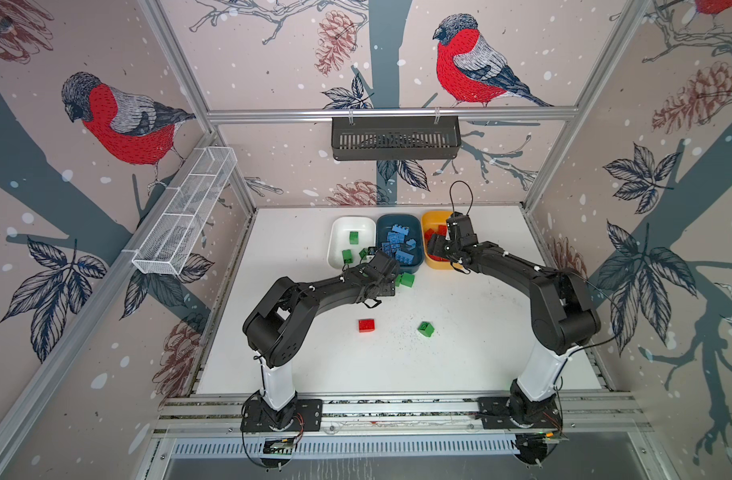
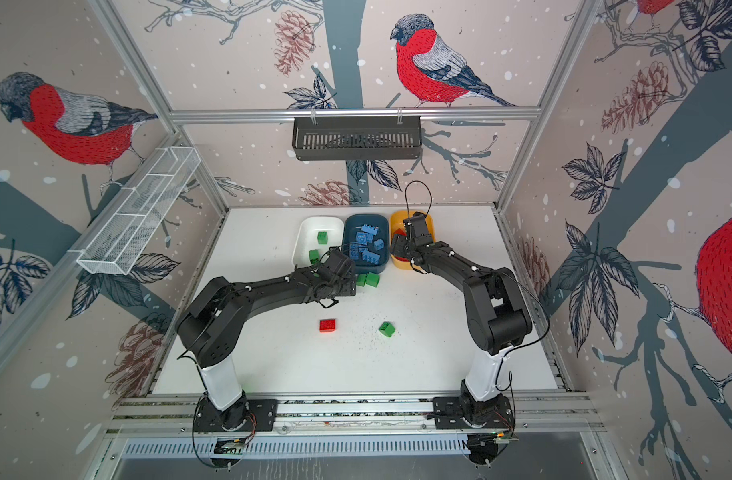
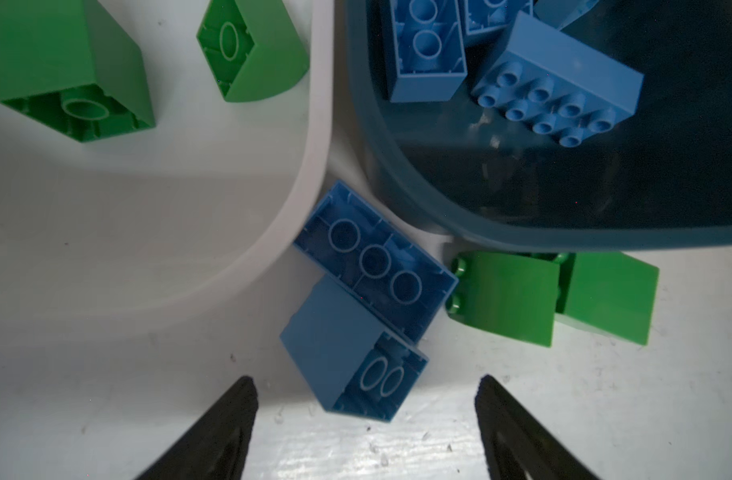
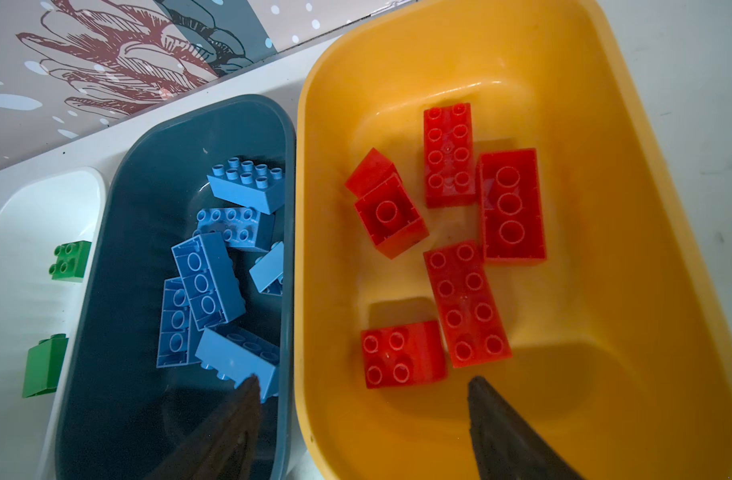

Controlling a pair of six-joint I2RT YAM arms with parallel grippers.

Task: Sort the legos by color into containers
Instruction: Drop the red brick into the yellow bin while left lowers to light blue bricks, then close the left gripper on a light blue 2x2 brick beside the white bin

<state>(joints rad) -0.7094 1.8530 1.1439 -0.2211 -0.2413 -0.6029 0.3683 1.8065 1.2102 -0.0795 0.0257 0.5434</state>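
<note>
The white bench top (image 1: 501,357) lies open across its near half and toward both side edges. Only an oblong red plastic brick (image 1: 366,325) and a green plastic brick (image 1: 426,328) sit there, well apart, with bare surface round each. Along the far edge a white plastic tub (image 1: 339,237), a dark teal plastic tub (image 1: 399,216) and a yellow plastic tub (image 1: 430,218) stand side by side, rims nearly touching, leaving no lane between. Where the white and teal tubs' near corners curve apart, two blue plastic bricks (image 3: 376,266) fill the gap, touching each other. Two further green bricks (image 3: 505,299) crowd the teal tub's near wall just beside them.
</note>
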